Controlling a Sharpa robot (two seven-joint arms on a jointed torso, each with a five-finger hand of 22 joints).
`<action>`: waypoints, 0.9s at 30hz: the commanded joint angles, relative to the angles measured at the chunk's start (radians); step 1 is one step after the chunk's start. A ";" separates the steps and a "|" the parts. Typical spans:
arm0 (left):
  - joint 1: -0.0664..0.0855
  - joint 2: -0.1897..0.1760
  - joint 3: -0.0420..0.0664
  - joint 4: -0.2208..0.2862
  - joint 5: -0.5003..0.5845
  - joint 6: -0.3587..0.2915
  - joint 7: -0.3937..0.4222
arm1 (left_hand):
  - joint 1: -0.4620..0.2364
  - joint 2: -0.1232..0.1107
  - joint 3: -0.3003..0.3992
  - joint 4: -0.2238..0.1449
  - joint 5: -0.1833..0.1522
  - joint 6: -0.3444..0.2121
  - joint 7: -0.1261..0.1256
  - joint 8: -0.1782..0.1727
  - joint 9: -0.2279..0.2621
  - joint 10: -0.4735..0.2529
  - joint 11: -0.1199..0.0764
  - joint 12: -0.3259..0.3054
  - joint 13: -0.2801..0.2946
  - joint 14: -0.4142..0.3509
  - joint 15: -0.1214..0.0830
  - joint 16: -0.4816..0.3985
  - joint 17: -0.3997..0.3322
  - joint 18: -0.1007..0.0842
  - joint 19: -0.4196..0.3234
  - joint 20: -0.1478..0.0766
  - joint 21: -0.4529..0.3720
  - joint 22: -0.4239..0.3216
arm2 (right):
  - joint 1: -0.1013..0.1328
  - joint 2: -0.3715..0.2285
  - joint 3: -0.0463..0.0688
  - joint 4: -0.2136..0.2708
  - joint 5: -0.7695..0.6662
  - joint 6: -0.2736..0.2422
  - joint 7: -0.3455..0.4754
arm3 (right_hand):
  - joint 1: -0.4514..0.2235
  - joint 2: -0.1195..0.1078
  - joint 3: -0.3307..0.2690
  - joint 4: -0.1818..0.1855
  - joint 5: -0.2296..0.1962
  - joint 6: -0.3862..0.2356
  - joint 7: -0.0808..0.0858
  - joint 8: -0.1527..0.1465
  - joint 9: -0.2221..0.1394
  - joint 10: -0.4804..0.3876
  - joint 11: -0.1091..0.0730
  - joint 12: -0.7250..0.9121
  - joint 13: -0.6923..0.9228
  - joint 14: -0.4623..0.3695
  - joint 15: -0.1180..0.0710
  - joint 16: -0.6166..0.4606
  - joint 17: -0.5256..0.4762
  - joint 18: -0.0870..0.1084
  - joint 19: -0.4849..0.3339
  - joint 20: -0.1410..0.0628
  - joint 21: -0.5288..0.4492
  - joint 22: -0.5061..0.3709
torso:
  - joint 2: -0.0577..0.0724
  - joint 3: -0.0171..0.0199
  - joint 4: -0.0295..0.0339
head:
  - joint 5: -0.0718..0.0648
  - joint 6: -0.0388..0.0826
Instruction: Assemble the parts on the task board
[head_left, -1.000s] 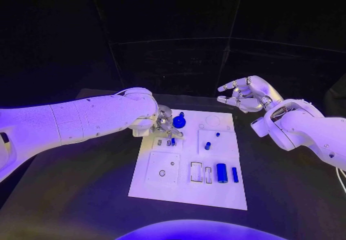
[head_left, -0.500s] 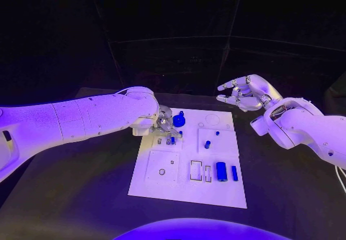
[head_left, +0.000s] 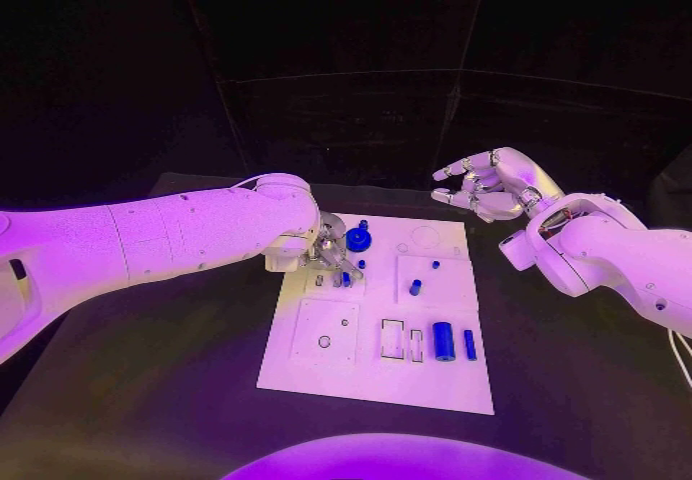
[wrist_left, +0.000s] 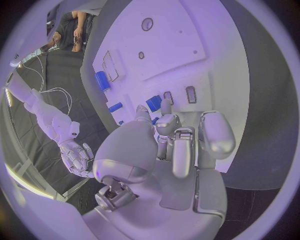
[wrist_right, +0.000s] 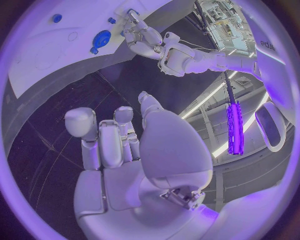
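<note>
A small blue part (head_left: 346, 280) is being seen right next to the shiny silver fingers (wrist_left: 167, 124) of the left hand (head_left: 326, 252), low over the far left of the task board (head_left: 375, 385); whether it is being touched or truly being held cannot be told. The right hand (head_left: 490, 186) is being held up in the air past the far right corner of the board, with its fingers (wrist_right: 100, 135) loosely curled and apart and nothing in them. The job is being judged as only partly done. A round blue gear (head_left: 358, 240) is being seen just beside the left hand, and small blue pegs (head_left: 414, 289) are standing near the middle. A fat blue cylinder (head_left: 443, 343) and a thin blue bar (head_left: 469, 345) are lying near the right edge, beside two open slots (head_left: 392, 341) that are not being filled yet. The board is looking flat, white and smooth, the parts hard and plastic, and the table (head_left: 130, 400) dark and dull.
</note>
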 joint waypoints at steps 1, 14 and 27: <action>0.002 0.002 0.000 0.002 -0.006 0.017 -0.008 | 0.015 0.001 0.002 -0.007 -0.002 -0.008 0.003 0.006 0.002 0.007 0.002 0.002 0.001 0.100 -0.006 0.003 0.248 -0.009 0.003 -0.002 0.005 0.000 | 0.002 0.001 0.001 0.003 0.002 0.010 -0.001 | -0.005 0.005 -0.006 -0.002 0.006 0.003 -0.004 0.003 -0.001 -0.005 -0.005 -0.003 -0.002 0.033 -0.007 -0.004 0.000 0.003 -0.001 -0.003 -0.007 -0.001 | 0.000 0.0000 0.0001 | 0.000 0.000; 0.001 0.005 0.000 0.009 -0.006 -0.009 -0.006 | 0.086 0.041 0.064 -0.063 -0.002 -0.025 0.000 0.030 0.035 0.012 0.000 0.007 0.010 0.101 -0.009 0.005 0.253 -0.009 -0.001 -0.003 0.009 0.008 | 0.002 0.006 0.001 -0.004 0.002 0.015 -0.003 | -0.004 0.006 -0.006 -0.003 0.010 0.003 -0.004 0.004 -0.001 -0.005 -0.005 -0.003 -0.002 0.033 -0.007 -0.005 -0.001 0.003 -0.001 -0.003 -0.007 -0.001 | 0.000 0.0001 0.0002 | -0.001 -0.001; 0.001 0.000 0.000 0.026 0.024 -0.002 -0.004 | 0.259 0.069 0.254 -0.222 0.004 -0.065 -0.007 0.013 0.045 -0.001 -0.010 -0.013 0.006 0.101 -0.018 0.006 0.253 -0.008 -0.005 -0.012 0.013 0.017 | 0.002 0.018 0.000 -0.015 0.002 0.027 -0.003 | -0.003 0.007 -0.006 -0.003 0.013 0.002 -0.004 0.004 -0.001 -0.006 -0.005 -0.003 -0.003 0.034 -0.007 -0.005 -0.001 0.003 -0.001 -0.003 -0.008 -0.002 | 0.000 -0.0004 0.0018 | -0.003 -0.005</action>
